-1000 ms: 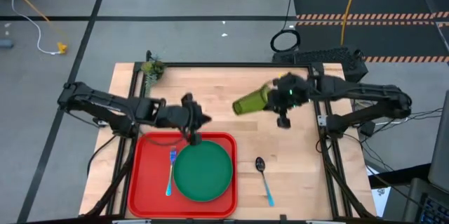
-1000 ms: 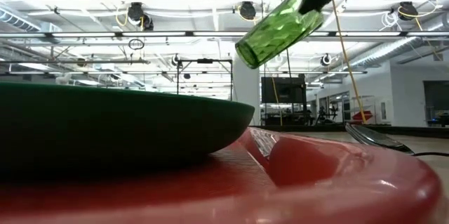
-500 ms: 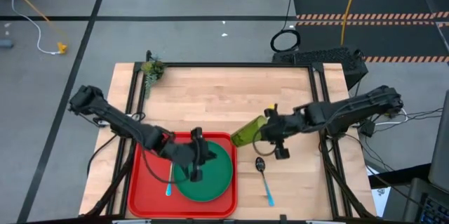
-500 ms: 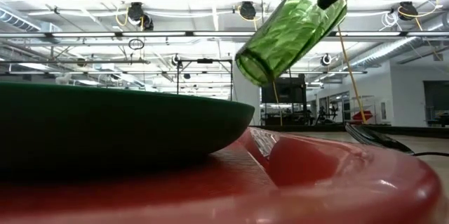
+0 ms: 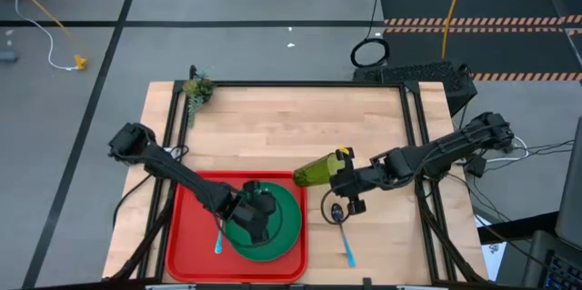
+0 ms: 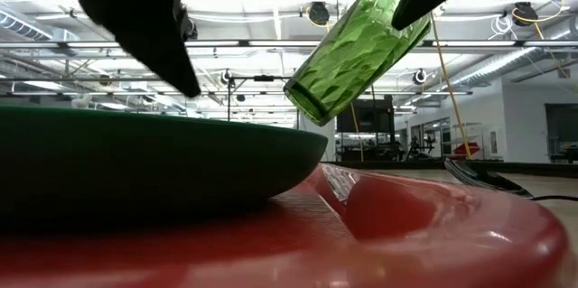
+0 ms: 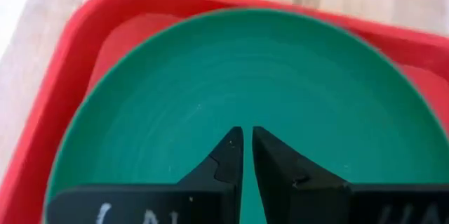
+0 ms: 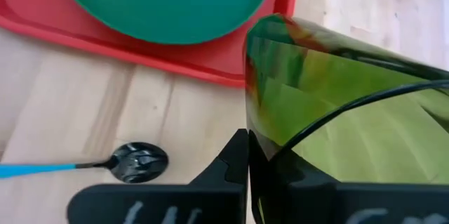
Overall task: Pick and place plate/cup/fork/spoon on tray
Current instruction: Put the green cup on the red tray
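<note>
Two items already lie on the big bright-red plastic tray (image 5: 186,235): the round dark-green plate (image 5: 289,222), under the left gripper (image 7: 245,155) with fingers nearly closed and empty, and the blue-handled fork (image 5: 219,242). The right gripper (image 5: 335,174) clamps the translucent olive-green tumbler (image 5: 314,171), tilted just beside the tray. Judged next: upright it, lower onto bare tray; the blue-handled spoon (image 5: 341,226) waits on the wooden table (image 5: 273,126).

left gripper (image 5: 261,220) covers the plate (image 5: 284,228) centre and most of the fork (image 5: 218,243); cup (image 8: 337,112) partly cut off in right wrist view.

Left tool (image 7: 248,155), fingers nearly together, above the green plate (image 7: 175,97) on the red tray (image 7: 49,83).
</note>
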Robot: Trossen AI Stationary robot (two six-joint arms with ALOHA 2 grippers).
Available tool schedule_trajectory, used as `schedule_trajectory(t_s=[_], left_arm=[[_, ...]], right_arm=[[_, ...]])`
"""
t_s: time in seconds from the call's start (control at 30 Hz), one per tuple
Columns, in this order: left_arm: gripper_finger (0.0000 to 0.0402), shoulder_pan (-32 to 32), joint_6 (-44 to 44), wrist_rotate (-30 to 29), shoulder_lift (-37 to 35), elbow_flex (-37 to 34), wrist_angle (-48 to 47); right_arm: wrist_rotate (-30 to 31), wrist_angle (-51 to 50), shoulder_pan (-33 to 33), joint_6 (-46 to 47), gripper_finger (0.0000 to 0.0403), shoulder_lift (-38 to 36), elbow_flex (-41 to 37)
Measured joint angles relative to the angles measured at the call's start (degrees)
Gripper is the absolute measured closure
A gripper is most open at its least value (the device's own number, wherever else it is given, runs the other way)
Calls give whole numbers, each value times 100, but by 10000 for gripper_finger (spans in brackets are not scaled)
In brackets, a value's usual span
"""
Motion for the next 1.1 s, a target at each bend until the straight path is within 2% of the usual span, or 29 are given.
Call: schedule_trajectory(t_s=[0.37,0.77,1.1], left_arm=[[366,-59,-562,510,592,0,-283],[366,-223,-1113,612,610,2,-1203],[366,-223,-1163,942,599,4,-1382]], right_arm=[[-5,457,251,312,403,0,2],[-40,595,330,458,403,1,2],[-76,513,330,279,403,594,9]])
